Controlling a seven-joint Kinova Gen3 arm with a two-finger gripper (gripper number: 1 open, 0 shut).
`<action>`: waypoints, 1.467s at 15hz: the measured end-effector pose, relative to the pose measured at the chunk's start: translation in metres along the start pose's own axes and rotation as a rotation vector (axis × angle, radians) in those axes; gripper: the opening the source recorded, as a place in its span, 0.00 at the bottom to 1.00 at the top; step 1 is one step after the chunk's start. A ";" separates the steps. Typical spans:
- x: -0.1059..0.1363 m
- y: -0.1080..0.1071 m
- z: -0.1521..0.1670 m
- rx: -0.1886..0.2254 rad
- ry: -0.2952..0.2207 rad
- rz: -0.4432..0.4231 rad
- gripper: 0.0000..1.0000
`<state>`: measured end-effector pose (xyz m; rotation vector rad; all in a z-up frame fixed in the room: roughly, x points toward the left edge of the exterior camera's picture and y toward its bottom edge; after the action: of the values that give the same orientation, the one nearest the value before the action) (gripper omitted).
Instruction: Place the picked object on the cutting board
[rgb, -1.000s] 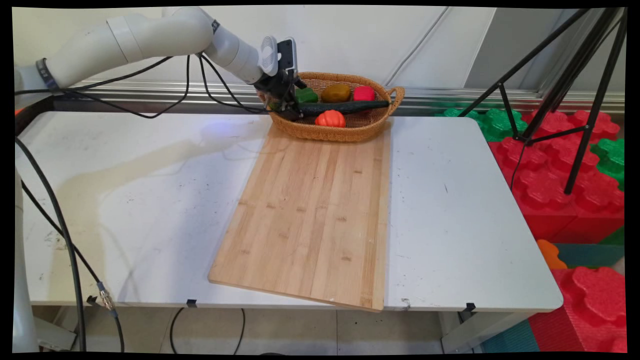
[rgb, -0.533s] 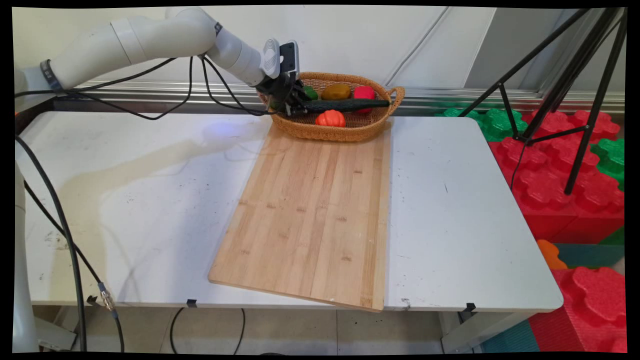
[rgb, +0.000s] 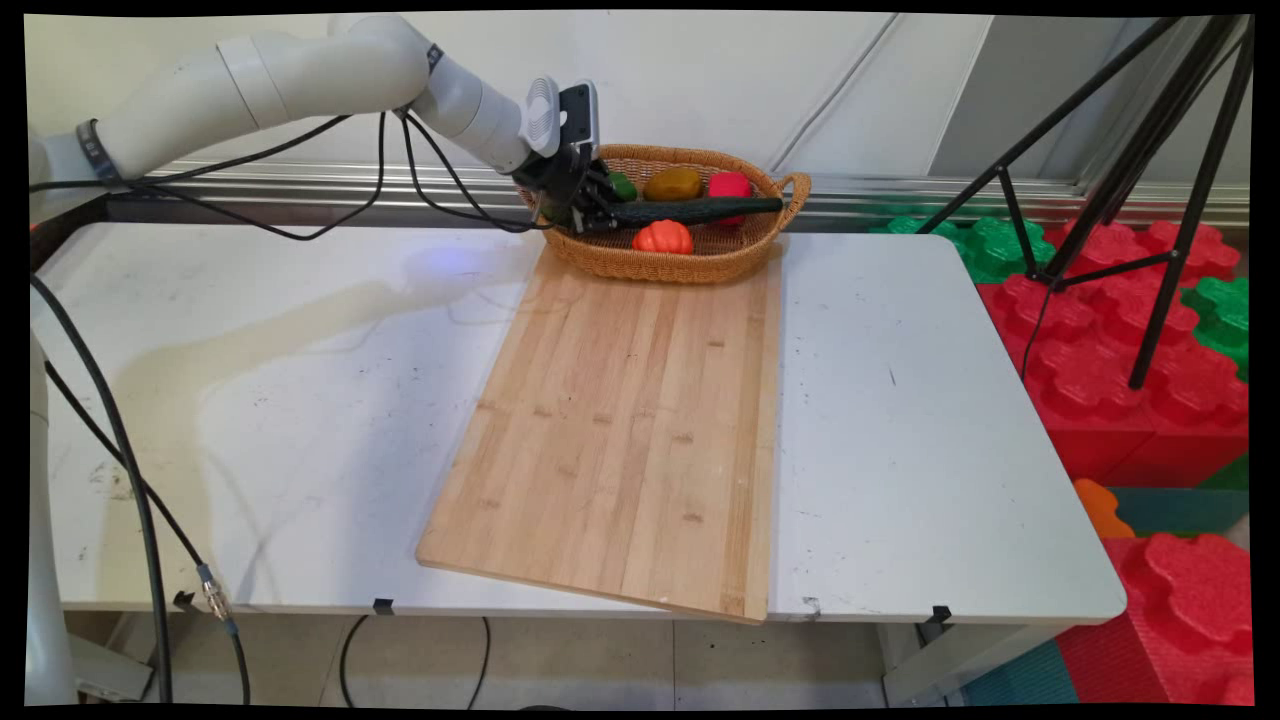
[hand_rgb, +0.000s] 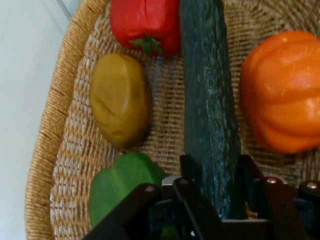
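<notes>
The gripper (hand_rgb: 212, 172) is clamped on the near end of a dark green cucumber (hand_rgb: 207, 100), one finger on each side. In the main view the cucumber (rgb: 690, 211) lies nearly level, spanning the wicker basket (rgb: 700, 265) at the far end of the wooden cutting board (rgb: 620, 430).

An orange pumpkin (hand_rgb: 282, 90), a red pepper (hand_rgb: 145, 22), a brownish potato (hand_rgb: 120, 97) and a green pepper (hand_rgb: 122, 187) rest in the basket. The board is bare; the white surface (rgb: 300, 400) carries nothing else.

Against the earlier frames, the gripper has closed on the cucumber; its far end now sits near the basket's handle. Other items unchanged.
</notes>
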<state>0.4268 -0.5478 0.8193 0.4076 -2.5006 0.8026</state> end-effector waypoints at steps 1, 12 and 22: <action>0.001 -0.001 -0.004 0.005 0.006 -0.002 0.00; 0.005 0.001 -0.076 0.027 0.057 -0.007 0.00; -0.009 0.022 -0.158 -0.067 0.086 -0.046 0.00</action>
<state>0.4806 -0.4333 0.9169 0.3982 -2.4220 0.7015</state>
